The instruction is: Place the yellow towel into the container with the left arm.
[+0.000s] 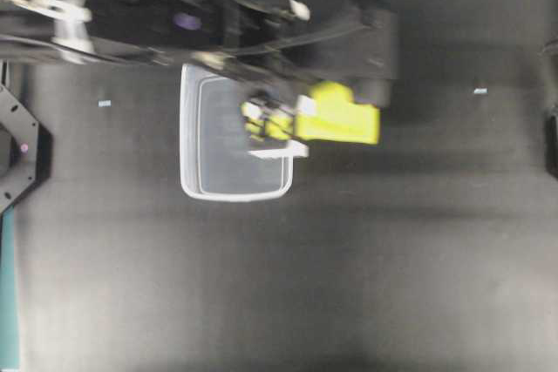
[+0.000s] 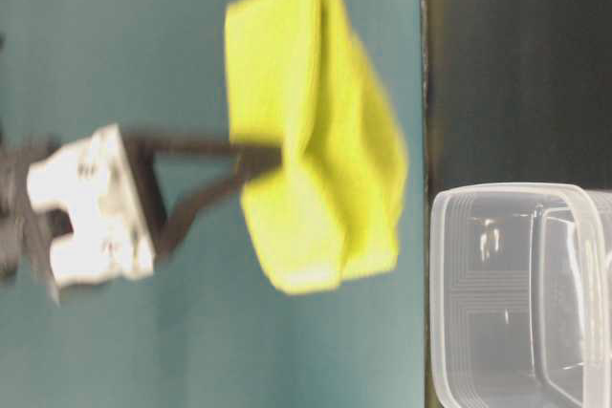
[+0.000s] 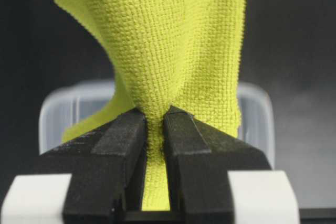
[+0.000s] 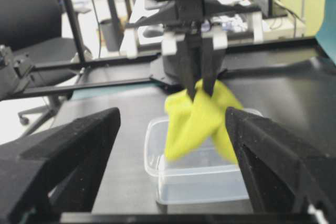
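The left hand (image 3: 155, 129) is clamped on the yellow towel (image 1: 336, 115), which hangs at the 3 o'clock rim of the container (image 1: 231, 191). Centre it over the tub before releasing, so no fold drapes outside.

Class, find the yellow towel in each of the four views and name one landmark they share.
Overhead: yellow towel right of centre.
Table-level: upper centre.
Left wrist: centre, pinched by the left gripper.
Right wrist: centre.
Shared landmark: the container, visible in all four views.
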Motion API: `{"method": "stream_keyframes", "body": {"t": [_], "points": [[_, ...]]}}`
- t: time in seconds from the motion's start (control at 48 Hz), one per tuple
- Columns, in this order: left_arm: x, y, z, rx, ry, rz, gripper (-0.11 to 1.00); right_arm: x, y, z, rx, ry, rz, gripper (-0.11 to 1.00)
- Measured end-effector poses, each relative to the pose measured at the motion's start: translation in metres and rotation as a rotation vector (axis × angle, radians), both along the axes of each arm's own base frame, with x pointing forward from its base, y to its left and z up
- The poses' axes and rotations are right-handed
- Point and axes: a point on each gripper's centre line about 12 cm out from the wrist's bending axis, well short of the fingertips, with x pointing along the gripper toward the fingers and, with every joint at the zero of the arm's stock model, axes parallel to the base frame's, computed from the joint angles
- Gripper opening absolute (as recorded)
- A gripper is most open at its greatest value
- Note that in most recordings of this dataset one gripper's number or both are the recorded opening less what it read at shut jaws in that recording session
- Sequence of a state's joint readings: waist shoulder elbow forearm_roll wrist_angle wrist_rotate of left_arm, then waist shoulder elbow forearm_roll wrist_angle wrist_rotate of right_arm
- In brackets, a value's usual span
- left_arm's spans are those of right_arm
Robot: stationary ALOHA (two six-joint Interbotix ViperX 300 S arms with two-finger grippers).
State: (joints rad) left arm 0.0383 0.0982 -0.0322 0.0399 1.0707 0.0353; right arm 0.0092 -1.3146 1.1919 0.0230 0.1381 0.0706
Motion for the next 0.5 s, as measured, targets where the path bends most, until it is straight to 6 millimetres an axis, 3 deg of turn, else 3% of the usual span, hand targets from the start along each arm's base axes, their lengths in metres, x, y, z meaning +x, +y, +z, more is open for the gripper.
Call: {"method": "stream_keyframes", "body": {"t": [0.208,0.5], "points": [[-0.051,-0.001,-0.021,-0.002,0.049,0.0,0.07,0.001,0.0,-0.001,-0.005,0.0,0.0,0.78],[-0.063,0.001,-0.035,0.001,-0.024,0.003,0.07,0.001,0.0,-0.002,-0.005,0.001,0.0,0.78]]}}
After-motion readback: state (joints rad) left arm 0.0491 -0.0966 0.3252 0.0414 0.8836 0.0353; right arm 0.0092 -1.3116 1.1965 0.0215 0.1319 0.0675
